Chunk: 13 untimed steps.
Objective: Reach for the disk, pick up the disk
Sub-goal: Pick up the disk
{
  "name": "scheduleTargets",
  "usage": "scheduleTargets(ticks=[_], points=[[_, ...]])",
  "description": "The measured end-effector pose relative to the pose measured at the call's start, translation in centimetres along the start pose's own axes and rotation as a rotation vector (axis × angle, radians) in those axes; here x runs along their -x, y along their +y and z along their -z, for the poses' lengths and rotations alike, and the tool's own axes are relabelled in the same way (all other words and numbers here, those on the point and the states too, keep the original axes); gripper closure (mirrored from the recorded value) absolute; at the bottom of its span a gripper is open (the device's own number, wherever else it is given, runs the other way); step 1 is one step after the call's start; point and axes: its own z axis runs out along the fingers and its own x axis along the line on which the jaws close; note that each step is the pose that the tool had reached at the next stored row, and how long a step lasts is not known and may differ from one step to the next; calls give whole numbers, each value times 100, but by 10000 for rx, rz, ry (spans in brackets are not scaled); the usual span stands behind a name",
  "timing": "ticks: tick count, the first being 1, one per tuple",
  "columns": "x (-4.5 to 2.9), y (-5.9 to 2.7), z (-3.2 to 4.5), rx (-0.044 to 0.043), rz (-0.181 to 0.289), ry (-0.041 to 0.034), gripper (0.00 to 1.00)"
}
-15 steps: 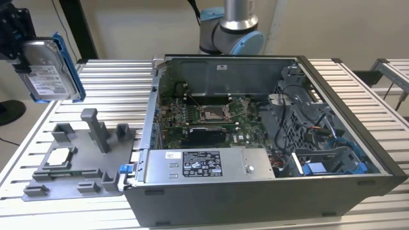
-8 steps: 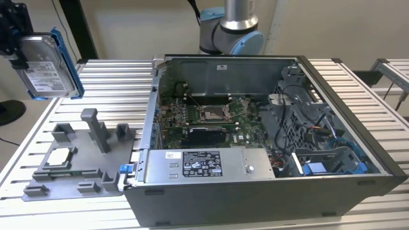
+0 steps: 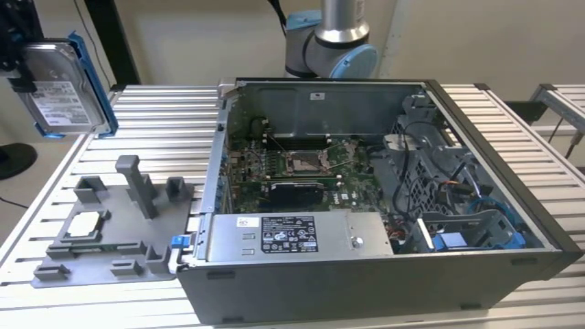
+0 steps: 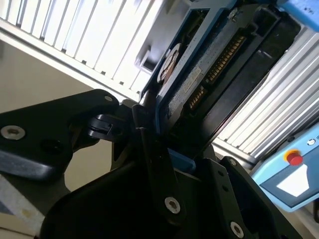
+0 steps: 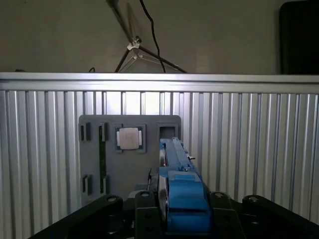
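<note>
In the exterior view the disk (image 3: 64, 89) hangs upright at the exterior view's left, raised clear of the slatted tabletop (image 3: 164, 116), label facing the camera. A grey fixture plate (image 3: 137, 236) lies below it, beside the open computer case (image 3: 366, 288).

In the second wrist view the end effector (image 4: 174, 144) is clamped across the disk's flat faces, black fingers (image 4: 144, 129) pressed against it.

In the first wrist view the disk shows edge-on between the closed fingers, above the fixture plate, which carries a square chip (image 5: 128, 138)
</note>
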Motion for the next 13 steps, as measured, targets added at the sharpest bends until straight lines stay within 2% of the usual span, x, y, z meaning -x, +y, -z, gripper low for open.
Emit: scheduleTargets(ticks=[13], points=[[1,0,177,6,0,1,100]])
